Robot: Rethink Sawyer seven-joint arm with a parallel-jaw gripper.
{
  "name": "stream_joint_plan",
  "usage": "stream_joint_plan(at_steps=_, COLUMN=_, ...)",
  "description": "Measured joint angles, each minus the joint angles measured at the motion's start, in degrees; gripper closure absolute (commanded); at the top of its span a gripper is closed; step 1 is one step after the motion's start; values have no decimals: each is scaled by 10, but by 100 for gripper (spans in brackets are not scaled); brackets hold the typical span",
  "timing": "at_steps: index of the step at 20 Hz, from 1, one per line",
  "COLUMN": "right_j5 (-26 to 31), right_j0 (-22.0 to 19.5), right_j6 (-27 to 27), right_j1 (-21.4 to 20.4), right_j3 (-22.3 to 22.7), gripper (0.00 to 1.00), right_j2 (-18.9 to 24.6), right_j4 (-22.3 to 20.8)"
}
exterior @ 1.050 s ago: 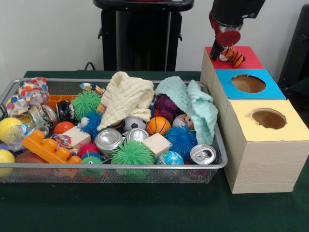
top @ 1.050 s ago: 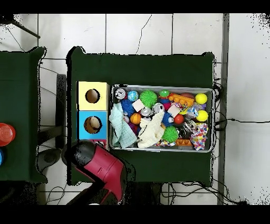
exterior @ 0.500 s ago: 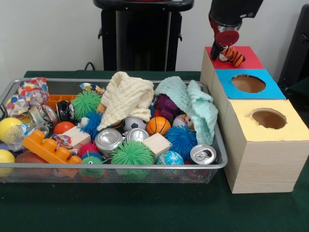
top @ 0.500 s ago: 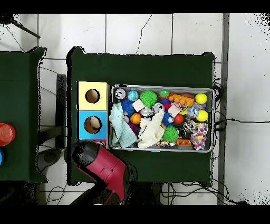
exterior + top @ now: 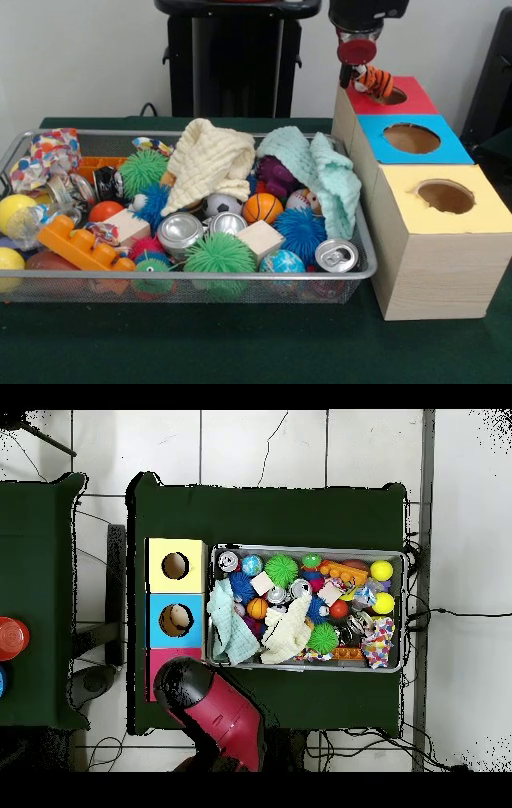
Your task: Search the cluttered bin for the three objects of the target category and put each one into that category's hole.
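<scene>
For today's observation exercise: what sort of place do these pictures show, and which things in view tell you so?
Probably a robotics lab set up for a sorting test. A wire bin crammed with toys sits on a green-covered table, beside three boxes with coloured tops and holes. A robot arm holds a small striped toy above the red box.

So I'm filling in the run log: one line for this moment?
gripper: shut on striped tiger toy | position: over red box, beside its hole | bin: still cluttered
</scene>
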Motion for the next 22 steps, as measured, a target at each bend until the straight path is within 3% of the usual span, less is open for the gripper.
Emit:
stream_joint_plan(at_steps=6, right_j5=0, right_j0=-2, right_j6=0, right_j1=-43, right_j3=4, gripper=100, right_j2=0, right_j4=-33)
stream_joint_plan(at_steps=11, right_j5=0, right_j0=-7, right_j6=0, right_j1=-55, right_j3=4, gripper=100, right_j2=1, right_j4=-35)
stream_joint_plan(at_steps=22, right_j5=0, right_j0=-8, right_j6=0, right_j1=-38, right_j3=4, gripper=100, right_j2=10, right_j4=-35)
